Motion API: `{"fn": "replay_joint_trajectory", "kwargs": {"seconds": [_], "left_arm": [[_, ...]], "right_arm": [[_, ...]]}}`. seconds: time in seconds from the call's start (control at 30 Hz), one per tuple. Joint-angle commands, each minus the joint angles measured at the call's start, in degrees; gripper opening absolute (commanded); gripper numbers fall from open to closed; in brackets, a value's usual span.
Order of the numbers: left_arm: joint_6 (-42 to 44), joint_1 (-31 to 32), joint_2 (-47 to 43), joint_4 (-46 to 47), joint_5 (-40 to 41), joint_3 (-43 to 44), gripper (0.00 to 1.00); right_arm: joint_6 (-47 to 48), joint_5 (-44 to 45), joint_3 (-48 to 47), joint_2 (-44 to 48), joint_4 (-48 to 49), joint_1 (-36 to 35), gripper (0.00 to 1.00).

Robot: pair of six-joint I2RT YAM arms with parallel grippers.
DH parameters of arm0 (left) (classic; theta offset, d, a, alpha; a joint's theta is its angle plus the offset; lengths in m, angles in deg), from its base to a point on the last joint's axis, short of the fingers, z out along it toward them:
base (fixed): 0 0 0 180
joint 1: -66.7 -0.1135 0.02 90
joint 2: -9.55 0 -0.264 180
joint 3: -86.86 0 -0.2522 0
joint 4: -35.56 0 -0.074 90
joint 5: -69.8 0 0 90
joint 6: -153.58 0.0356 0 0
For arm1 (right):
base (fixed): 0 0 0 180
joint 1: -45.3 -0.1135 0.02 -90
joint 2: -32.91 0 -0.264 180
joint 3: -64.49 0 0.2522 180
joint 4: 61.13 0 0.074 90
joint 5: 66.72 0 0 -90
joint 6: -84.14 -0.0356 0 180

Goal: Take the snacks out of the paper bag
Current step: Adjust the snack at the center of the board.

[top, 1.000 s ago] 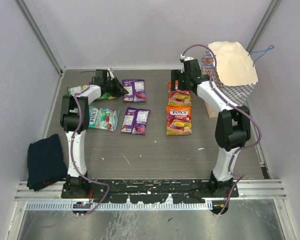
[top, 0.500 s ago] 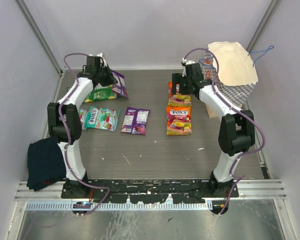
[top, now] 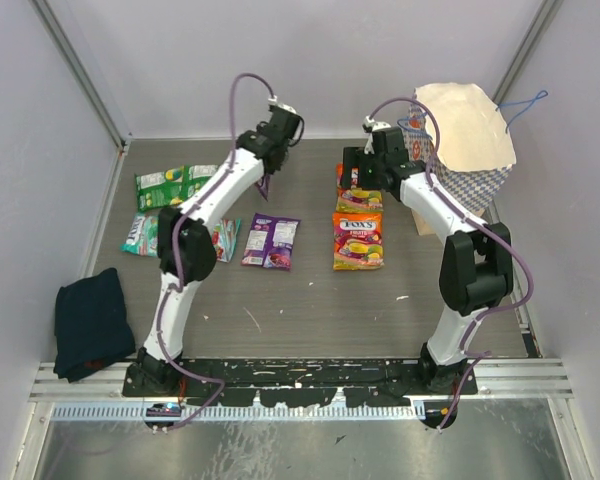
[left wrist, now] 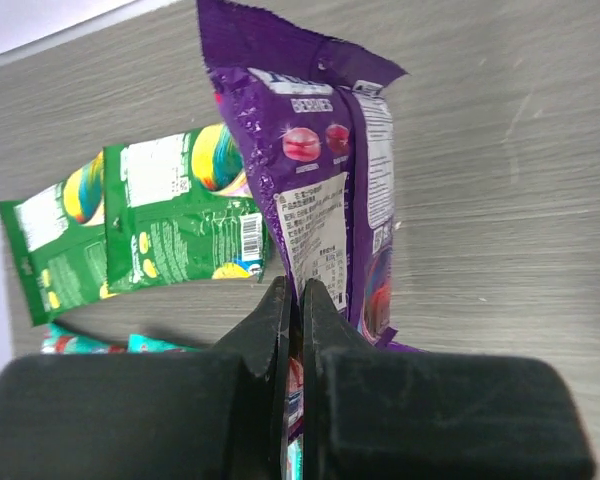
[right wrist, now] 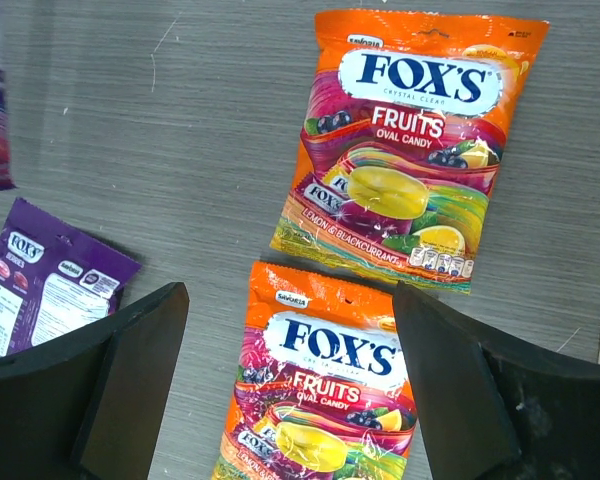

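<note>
My left gripper (left wrist: 300, 298) is shut on the lower edge of a purple snack packet (left wrist: 320, 170), which hangs above the table at the back centre (top: 265, 185). Two green snacks (top: 175, 185) lie at the back left, with teal ones (top: 140, 232) nearer, partly hidden by the left arm. Another purple packet (top: 271, 243) lies flat at centre. My right gripper (right wrist: 290, 300) stands open above two orange snacks (right wrist: 410, 140) (right wrist: 325, 400), holding nothing. The checkered paper bag (top: 475, 185) sits at the back right beside the right arm, its open top (top: 465, 125) facing up.
A dark blue cloth (top: 92, 322) lies at the near left edge. The bag's blue cord handle (top: 520, 103) sticks out against the right wall. Grey walls close in the table on three sides. A small tan block (top: 424, 218) sits beside the bag.
The left gripper closed on the back purple packet, lifted it off the table, swung left and then to the back centre. The right arm has barely moved.
</note>
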Motion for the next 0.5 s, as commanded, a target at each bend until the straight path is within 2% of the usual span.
{"fn": "replay_joint_trajectory", "kwargs": {"seconds": [0.0, 0.3, 0.47], "left_arm": [[7.62, 1.95, 7.76, -6.31, 18.85, 6.48, 0.0], [10.05, 7.07, 13.39, -4.34, 19.1, 10.48, 0.0], [8.7, 9.08, 16.67, -5.23, 18.28, 14.34, 0.0]], "right_arm": [[-0.62, -1.64, 1.06, 4.11, 3.4, -0.19, 0.9], [-0.78, -2.52, 2.17, 3.95, 3.93, -0.22, 0.9], [-0.95, -2.19, 2.97, 4.21, 4.29, -0.17, 0.9]]}}
